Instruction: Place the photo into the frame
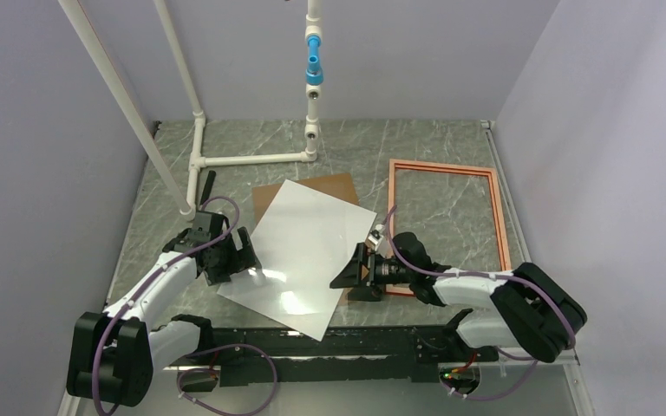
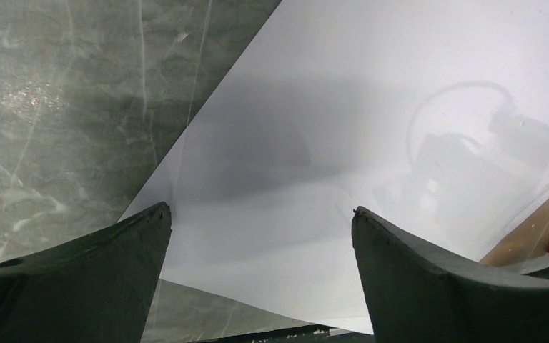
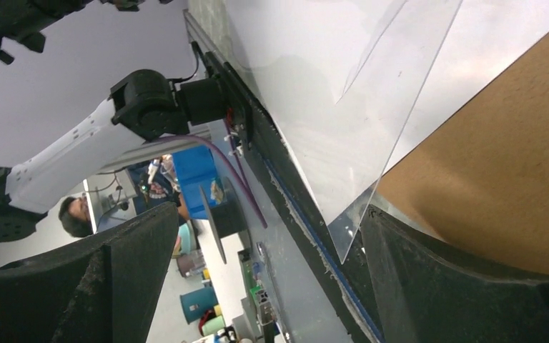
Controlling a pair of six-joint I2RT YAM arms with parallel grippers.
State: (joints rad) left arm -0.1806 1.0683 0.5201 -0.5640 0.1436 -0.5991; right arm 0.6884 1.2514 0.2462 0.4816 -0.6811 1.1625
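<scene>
At photo side edges, L claw & R claw gape wide; frame lies apart.

Bare table is left open behind the photo and inside the frame. The far left is blocked by a white pipe stand. The photo's side edges are flanked by the wide-spread left gripper and right gripper.

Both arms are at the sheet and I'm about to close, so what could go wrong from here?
The clear pane overlaps the photo and backing board; the open left end effector or right end effector may pinch the wrong layer, or several.
The photo could crease if lifted by one edge.
The right arm crosses the frame's near corner and might shove it.
</scene>
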